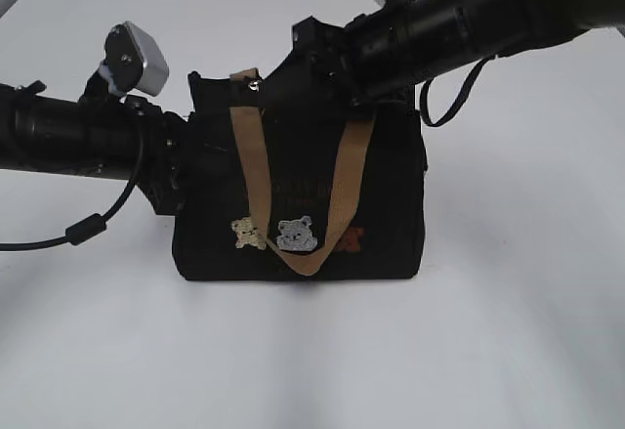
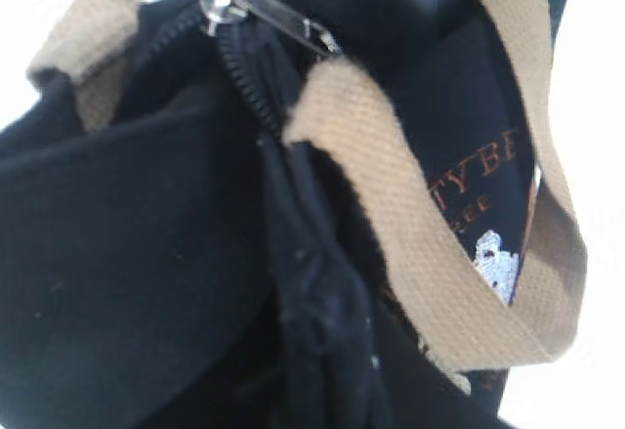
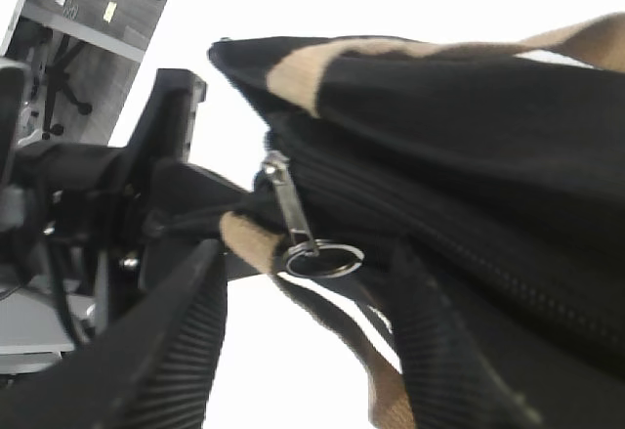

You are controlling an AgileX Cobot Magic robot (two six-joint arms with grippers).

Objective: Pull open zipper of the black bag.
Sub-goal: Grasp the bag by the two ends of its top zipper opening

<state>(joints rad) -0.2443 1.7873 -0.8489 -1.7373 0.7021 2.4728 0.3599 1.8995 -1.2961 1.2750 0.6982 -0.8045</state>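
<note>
The black bag point(image 1: 391, 194) stands upright mid-table, tan straps hanging down its front over the bear patches point(image 1: 295, 235). My left gripper point(image 1: 181, 170) comes in from the left and is shut on the bag's left end fabric; the right wrist view shows it point(image 3: 171, 170) clamped there. The zipper's silver pull point(image 3: 293, 209) and its key-ring point(image 3: 322, 258) lie at that same end of the zip line point(image 2: 244, 67). Above the bag's top, my right gripper point(image 3: 312, 292) stands open. Its ribbed fingers point(image 3: 186, 351) are on either side of the ring, apart from it, holding nothing.
The bag rests on a plain white table point(image 1: 312, 361). A black cable point(image 1: 98, 219) loops below the left arm. The right arm point(image 1: 459, 19) slants in from the upper right, with a cable loop point(image 1: 444, 107) beside the bag's right corner.
</note>
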